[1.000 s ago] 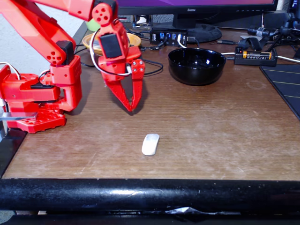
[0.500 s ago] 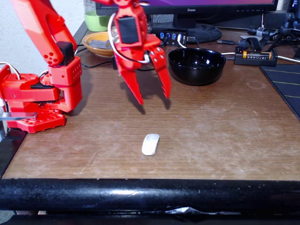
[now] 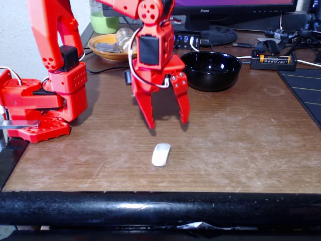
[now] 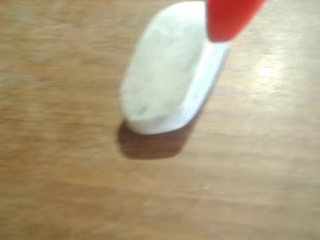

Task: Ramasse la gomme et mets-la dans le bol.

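Note:
The white oblong eraser (image 3: 161,154) lies flat on the brown table near its front edge. My red gripper (image 3: 168,124) hangs above and just behind it, fingers spread open and pointing down, nothing between them. In the wrist view the eraser (image 4: 162,70) appears large and close, with one red fingertip (image 4: 227,17) entering from the top edge over its right side. The glossy black bowl (image 3: 210,70) stands at the back of the table, right of the gripper.
The arm's red base (image 3: 42,100) sits at the left. An orange-yellow dish (image 3: 108,47) stands behind the arm. A monitor stand, USB hub and battery holder (image 3: 273,60) line the back; a dark mat (image 3: 303,90) lies at right.
The gripper swung from left of centre to right above the eraser, opened its fingers wide, then came lower and closer to the eraser. The eraser has not moved.

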Controlling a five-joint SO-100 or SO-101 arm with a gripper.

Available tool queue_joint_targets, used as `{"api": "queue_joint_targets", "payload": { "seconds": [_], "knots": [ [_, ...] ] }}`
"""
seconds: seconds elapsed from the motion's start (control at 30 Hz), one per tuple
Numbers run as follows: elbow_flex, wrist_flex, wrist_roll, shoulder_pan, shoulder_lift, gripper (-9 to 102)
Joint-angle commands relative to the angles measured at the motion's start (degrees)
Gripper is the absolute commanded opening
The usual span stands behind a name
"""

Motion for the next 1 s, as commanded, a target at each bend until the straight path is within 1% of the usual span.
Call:
{"api": "queue_joint_targets", "payload": {
  "seconds": [0.0,0.57,0.67,0.77,0.97],
  "knots": [
    [-3.69,-1.67,-0.97,1.41,-0.09,24],
    [-7.21,-5.19,-1.32,2.99,-6.59,24],
    [-9.93,-4.31,-0.79,2.81,-8.53,24],
    [-10.99,-3.34,-0.97,2.72,-7.56,24],
    [-5.71,-3.96,-1.93,3.52,-2.55,24]
  ]
}}
